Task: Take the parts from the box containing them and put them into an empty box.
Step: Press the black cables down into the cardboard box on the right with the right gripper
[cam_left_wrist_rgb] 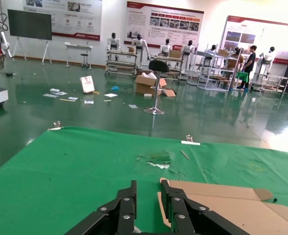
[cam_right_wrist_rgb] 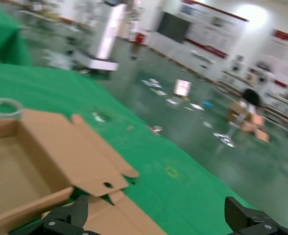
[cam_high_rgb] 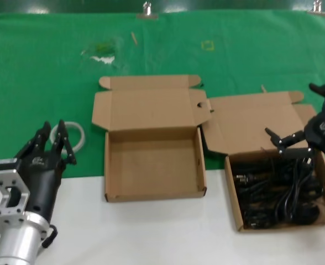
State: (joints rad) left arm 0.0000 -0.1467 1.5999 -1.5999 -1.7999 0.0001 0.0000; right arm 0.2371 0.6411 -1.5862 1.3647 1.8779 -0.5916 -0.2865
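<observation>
Your right gripper point(cam_high_rgb: 299, 122) hangs over the back edge of the box containing them point(cam_high_rgb: 235, 207), the brown mailer at the right of the table whose lid lies folded back on the green cloth point(cam_high_rgb: 41, 66). Its fingers are spread wide apart with nothing between them; in the right wrist view you see the two dark fingertips point(cam_right_wrist_rgb: 65, 218) far from each other at the frame's edges. The parts point(cam_high_rgb: 278, 190), a tangle of black power cords, lie inside that box and fill most of its floor, with the gripper just above their rear end but not touching them as far as you can tell. The empty box point(cam_high_rgb: 151, 165) sits immediately to the left, near the middle of the table, lid open and standing back, a side flap with a round hole reaching toward its neighbour's lid. Your left gripper point(cam_high_rgb: 51, 144) waits low at the left, well apart from both boxes, its fingers close together and gripping nothing, as the left wrist view confirms. A ring of clear tape point(cam_high_rgb: 77, 133) lies on the cloth just beyond its fingertips.
</observation>
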